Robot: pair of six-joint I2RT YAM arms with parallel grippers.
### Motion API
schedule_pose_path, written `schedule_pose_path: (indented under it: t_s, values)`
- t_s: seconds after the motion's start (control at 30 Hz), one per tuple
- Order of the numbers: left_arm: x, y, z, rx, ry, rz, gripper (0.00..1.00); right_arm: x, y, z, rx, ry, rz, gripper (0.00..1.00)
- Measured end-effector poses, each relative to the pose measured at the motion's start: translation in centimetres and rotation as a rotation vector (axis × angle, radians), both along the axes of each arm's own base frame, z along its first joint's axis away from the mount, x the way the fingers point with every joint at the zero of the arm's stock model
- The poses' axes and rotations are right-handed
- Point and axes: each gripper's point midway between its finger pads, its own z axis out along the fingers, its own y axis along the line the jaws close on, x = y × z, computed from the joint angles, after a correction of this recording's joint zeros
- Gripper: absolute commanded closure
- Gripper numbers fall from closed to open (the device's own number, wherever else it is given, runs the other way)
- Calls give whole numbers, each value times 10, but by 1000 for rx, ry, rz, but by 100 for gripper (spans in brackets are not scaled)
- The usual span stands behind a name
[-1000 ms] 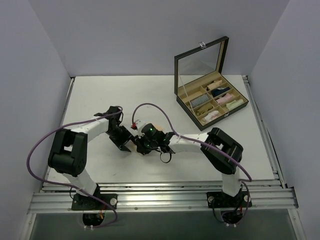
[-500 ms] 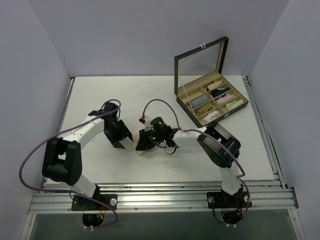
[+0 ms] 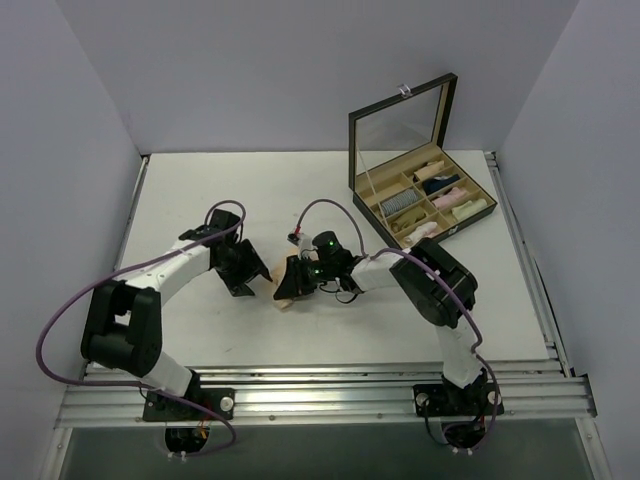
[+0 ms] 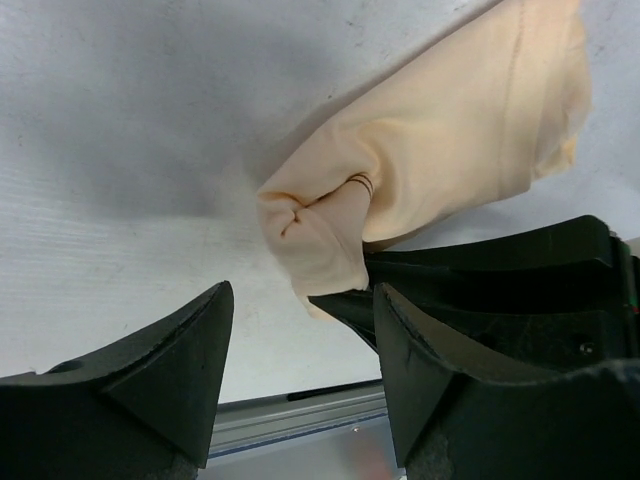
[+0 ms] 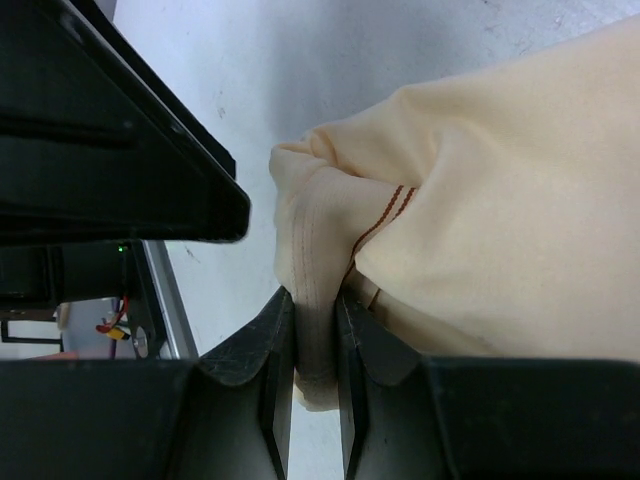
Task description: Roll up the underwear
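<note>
Left pincer [image 4: 300,318] spread wide since earlier frame, cloth released. Right pincer [image 5: 315,315] narrow, pinching fold of underwear [image 4: 440,150]. Garment half-bunched on desk [image 3: 200,190], mid-centre, between pincers. Mid-roll; next probably left regrasp, tighter turn.

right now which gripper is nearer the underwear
Right. The right gripper is shut on a fold of the underwear; the left gripper hangs open at its bunched end, gripping nothing.

underwear [image 3: 283,292] on table [image 3: 200,190], near front centre, box [image 3: 377,226] behind at right
</note>
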Motion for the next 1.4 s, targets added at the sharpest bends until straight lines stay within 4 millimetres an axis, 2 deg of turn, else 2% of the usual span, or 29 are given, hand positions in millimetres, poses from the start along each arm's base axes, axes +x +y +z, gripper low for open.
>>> schedule_pose_path:
  t_s: [0.27, 0.4, 0.43, 0.57, 0.6, 0.67, 0.73, 0.83, 0.93, 1.07, 1.23, 1.4]
  values:
    - [-2, -17, -20, 0, 32, -20, 34, 3, -3, 0, 38, 51, 1, 100]
    - [-3, -23, -29, 4, 50, -25, 38, 4, -4, 1, 55, 79, -1, 100]
    - [-3, -24, -33, 8, 60, -23, 41, 4, -4, 1, 59, 86, -2, 100]
    - [1, -29, -42, -8, 86, -4, 86, 3, -4, -1, 82, 118, -10, 100]
    - [2, -30, -42, -11, 87, -4, 89, 3, -4, -1, 86, 124, -13, 100]
    - [3, -32, -41, -13, 89, -8, 96, 3, -4, -1, 85, 129, -17, 86]
    - [3, -33, -40, -5, 92, -15, 98, 3, -6, -1, 69, 128, -26, 72]
    - [1, -32, -38, 25, 104, -36, 98, 5, -14, 4, 2, 108, -61, 60]
    - [-5, -26, -35, 73, 125, -64, 98, 10, -34, 8, -118, 48, -124, 53]
    - [-20, -16, -34, 143, 183, -99, 98, 12, -52, 29, -234, -86, -169, 48]
    - [-34, -10, -36, 185, 258, -123, 98, -7, -40, 62, -270, -271, -147, 44]
    - [-39, -9, -39, 201, 298, -134, 98, -29, -16, 69, -306, -395, -114, 43]
